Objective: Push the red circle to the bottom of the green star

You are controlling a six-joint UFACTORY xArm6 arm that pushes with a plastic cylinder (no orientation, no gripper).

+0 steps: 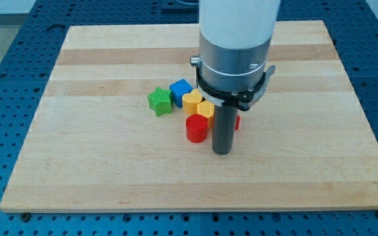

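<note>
Red circle (pixel 196 128) sitting on the wooden surface (pixel 110 164), just right of and below the green star (pixel 160 101). My tip (pixel 222 151) planted just beside the red circle on the view's right, maybe touching, hard to tell. Blue cube (pixel 181 88) just beside the star's upper right, with two yellow blocks (pixel 191 100) (pixel 205 109) packed between it and the circle. Sliver of another red block (pixel 237 122) peeking out behind the rod. No pincer here, just the plain rod.

Single view — high, angled, board-wide
</note>
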